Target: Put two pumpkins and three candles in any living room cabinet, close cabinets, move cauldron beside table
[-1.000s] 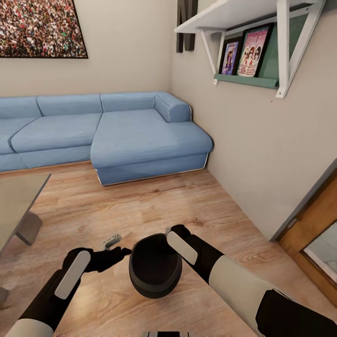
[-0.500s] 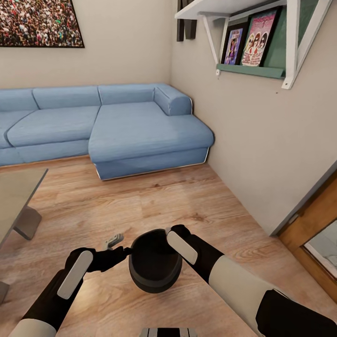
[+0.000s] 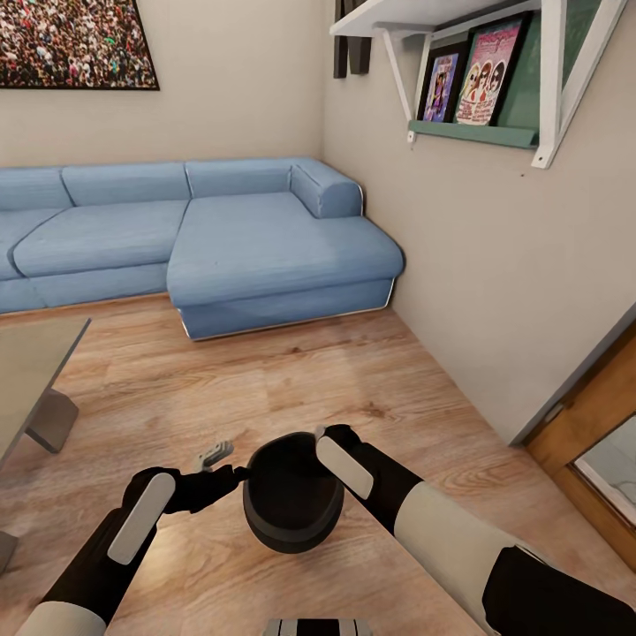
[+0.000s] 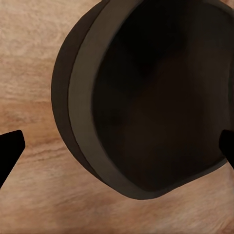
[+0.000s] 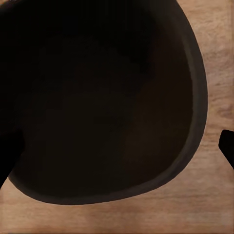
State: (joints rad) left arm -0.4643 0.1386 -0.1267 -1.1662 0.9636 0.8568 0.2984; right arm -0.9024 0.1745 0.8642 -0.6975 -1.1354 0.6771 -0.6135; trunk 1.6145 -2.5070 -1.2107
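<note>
Cauldron (image 3: 292,508): black, squat, sitting low in the head view over the wooden floor (image 3: 265,380), between the two arms. Whether it is resting on the boards or lifted cannot be told. Its dark hollow is also showing in the left wrist view (image 4: 161,97) and the right wrist view (image 5: 97,97), with floorboards around it.

Right gripper (image 3: 320,439): reaching in at the cauldron's far rim on the robot's right side. In the right wrist view one fingertip (image 5: 227,146) is lying outside the rim and the other (image 5: 9,156) is overlapping the pot's dark interior, so the jaws are straddling the wall; whether they are actually clamping it cannot be told.

Left gripper (image 3: 231,475): sitting just beside the cauldron's left rim. In the left wrist view its fingertips (image 4: 10,151) are standing wide apart at either edge, spanning the pot; a firm hold cannot be told.

Desk (image 3: 31,371): grey slab top with an angled leg, standing at the left edge, apart from the cauldron.

Small grey object (image 3: 214,455): lying on the floor just beyond the left gripper; too small to identify.

Blue sofa (image 3: 221,238): standing against the far wall.

Wall shelf (image 3: 459,53): carrying framed pictures, upper right.
</note>
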